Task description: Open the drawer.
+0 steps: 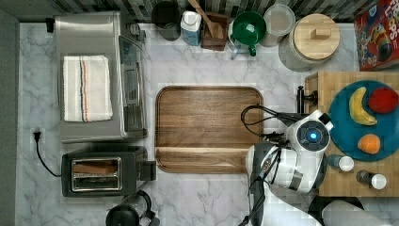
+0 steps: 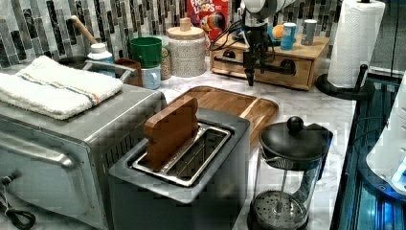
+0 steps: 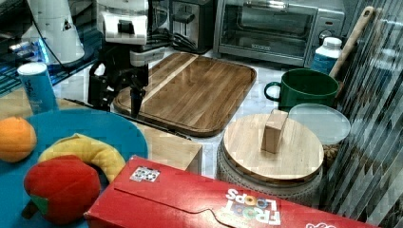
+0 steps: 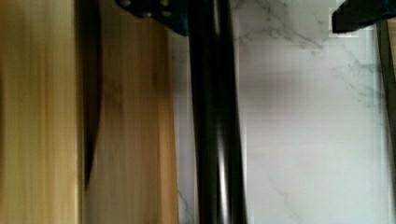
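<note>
Gripper (image 2: 249,72) hangs spread either side of the black bar handle (image 4: 215,140), nothing clamped; drawer (image 2: 268,64), under the butcher-block top at the marble bench's (image 1: 211,197) edge, looks stiff, light — grab mid-bar.

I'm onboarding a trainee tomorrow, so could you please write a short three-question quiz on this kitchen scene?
1. True or false: the banana lies on the wooden tray.
2. Multiple choice: in the left view, the gripper hangs in front of (a) the toaster, (b) the drawer, (c) the paper towel roll.
3. Fill in: the black bar in the wrist view is the drawer's ____.

Key:
1. False; it lies on the blue plate.
2. b.
3. Handle, with a seam beside it where the drawer front meets the cabinet.
</note>
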Available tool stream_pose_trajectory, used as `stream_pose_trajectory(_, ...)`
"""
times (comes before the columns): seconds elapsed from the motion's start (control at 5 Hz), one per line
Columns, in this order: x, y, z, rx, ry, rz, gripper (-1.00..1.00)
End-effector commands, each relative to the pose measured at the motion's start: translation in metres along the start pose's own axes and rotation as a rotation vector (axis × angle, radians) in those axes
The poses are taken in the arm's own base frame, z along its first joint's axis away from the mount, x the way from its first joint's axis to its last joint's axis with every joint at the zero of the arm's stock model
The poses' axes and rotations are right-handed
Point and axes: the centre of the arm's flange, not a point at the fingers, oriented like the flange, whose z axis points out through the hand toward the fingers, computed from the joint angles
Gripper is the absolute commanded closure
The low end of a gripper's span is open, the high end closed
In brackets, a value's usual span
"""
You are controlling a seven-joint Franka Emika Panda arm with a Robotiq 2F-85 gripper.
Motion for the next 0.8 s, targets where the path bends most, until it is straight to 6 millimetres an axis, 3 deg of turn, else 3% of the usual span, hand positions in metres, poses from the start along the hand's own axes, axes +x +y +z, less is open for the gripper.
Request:
stream_pose_trajectory(0.2,0.056,-0.124,-0.043,0.073,0.127,-0.076,-1.00)
stream_pose_trajectory(0.6,0.047,-0.209,-0.055,0.102,0.164,-0.092,-1.00)
stream_pose_trajectory(0.8,0.036,-0.241,-0.064,0.114,0.159,-0.090,-1.00)
